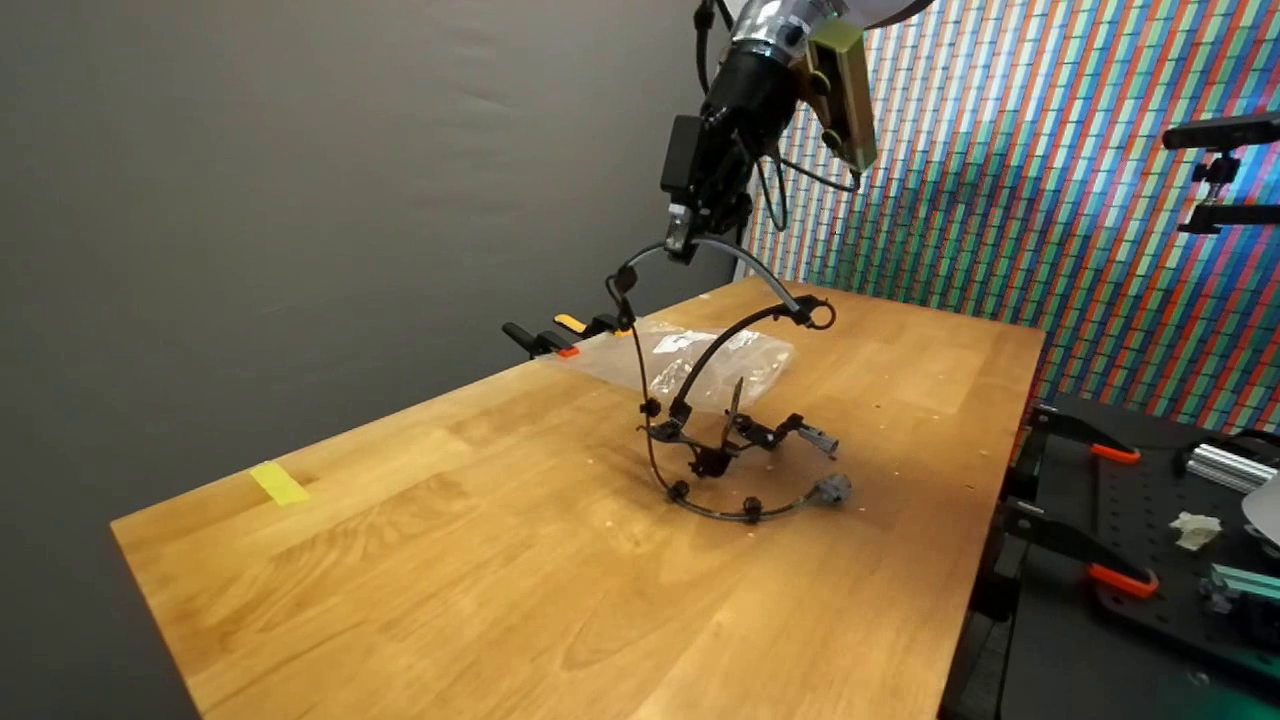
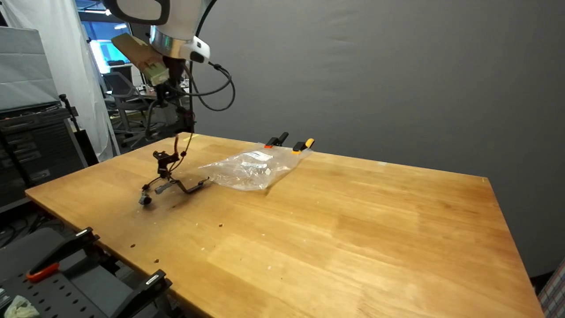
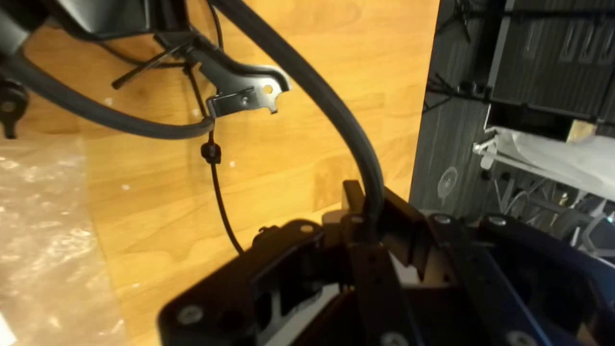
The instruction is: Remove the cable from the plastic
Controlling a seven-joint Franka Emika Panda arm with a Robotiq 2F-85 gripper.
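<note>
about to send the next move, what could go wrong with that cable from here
The cable might slip or twist: the claw pinches it at one spot and the rest hangs below. Hanging like that, it could snag the bag, which looks close by. The low plug may knock or drag on the table; whether they touch is unclear.

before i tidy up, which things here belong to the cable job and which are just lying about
Part of the job:
cable, held aloft
gripper, shut on it
plastic bag
two clamps, apparently pinning it

Likely just lying about:
yellow strip
crumpled pale scrap
</note>
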